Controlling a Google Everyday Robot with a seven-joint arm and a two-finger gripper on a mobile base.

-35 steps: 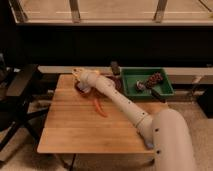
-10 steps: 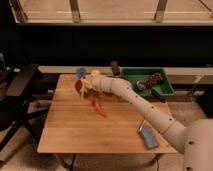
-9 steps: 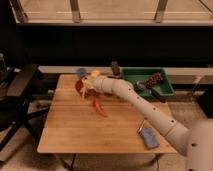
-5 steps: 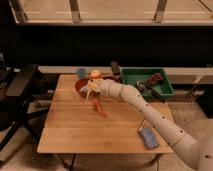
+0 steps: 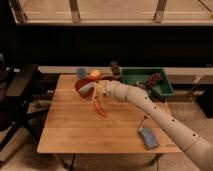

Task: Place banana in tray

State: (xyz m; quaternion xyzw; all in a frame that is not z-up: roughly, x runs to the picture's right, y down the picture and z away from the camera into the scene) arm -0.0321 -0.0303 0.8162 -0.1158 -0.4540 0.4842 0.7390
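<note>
1 wooden table (image 5: 75, 127), 1 white arm reaching in from the lower right, 1 gripper (image 5: 98, 91) at its end, over the rear-left part of the tabletop just beside the dark-red bowl (image 5: 84, 87). 1 banana (image 5: 96, 98) — pale yellow, hanging down from the gripper, lower end near the table surface; the claw looks clamped on its upper end, though the fingers themselves are hard to make out. 1 thin orange-red carrot-like piece (image 5: 102, 110) lies on the wood just below the banana; can't tell if they touch. 1 round orange fruit (image 5: 95, 75) sits behind the bowl, w/ a small bluish-grey thing (image 5: 80, 73) to its left. 1 green tray (image 5: 131, 76) at the rear-right corner, holding a dark cluster (image 5: 153, 80) — can't identify it. 1 blue flat item (image 5: 148, 137) near the front-right edge, partly beside the arm.

The arm covers part of the tray's front wall and the table's right side. A dark object (image 5: 115, 66) behind the tray's left end is unclear. The front-left stretch of the tabletop is bare wood; a dark chair (image 5: 22, 82) stands off the left edge.
</note>
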